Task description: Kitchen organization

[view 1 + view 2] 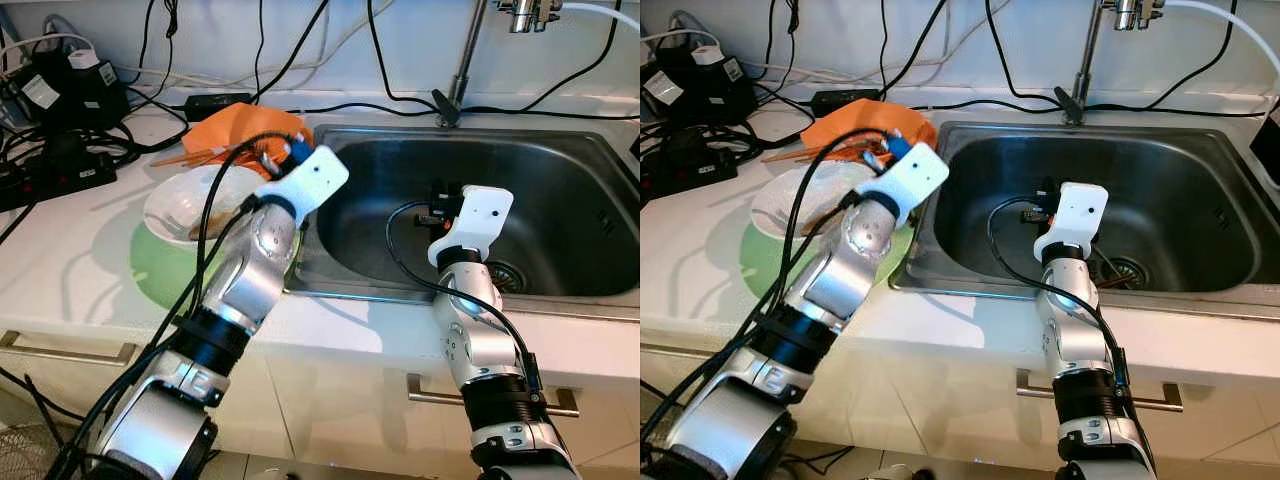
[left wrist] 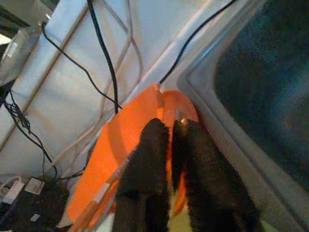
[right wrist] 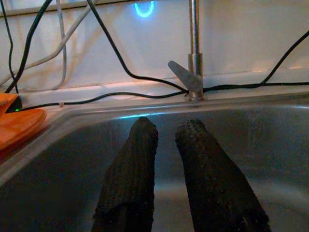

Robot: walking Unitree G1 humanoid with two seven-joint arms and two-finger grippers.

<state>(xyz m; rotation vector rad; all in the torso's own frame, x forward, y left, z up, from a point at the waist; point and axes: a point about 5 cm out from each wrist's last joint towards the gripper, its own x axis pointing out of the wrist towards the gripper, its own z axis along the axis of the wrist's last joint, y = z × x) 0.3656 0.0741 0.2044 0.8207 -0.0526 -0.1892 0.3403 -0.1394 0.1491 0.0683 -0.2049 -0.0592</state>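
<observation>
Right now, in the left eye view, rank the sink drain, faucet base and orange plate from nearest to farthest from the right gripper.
1. Sink drain: just right of the right gripper, on the basin floor.
2. Faucet base: straight behind, on the sink's back rim.
3. Orange plate: far left, on the counter past the sink edge.

Bright, even daylight is reaching you in both eye views.
You are getting soft shadows on the white counter [image 1: 90, 260], mild glare in the steel sink [image 1: 560, 200], and dimmer, blurred wrist views with the black fingers [image 2: 145, 183] out of focus.
</observation>
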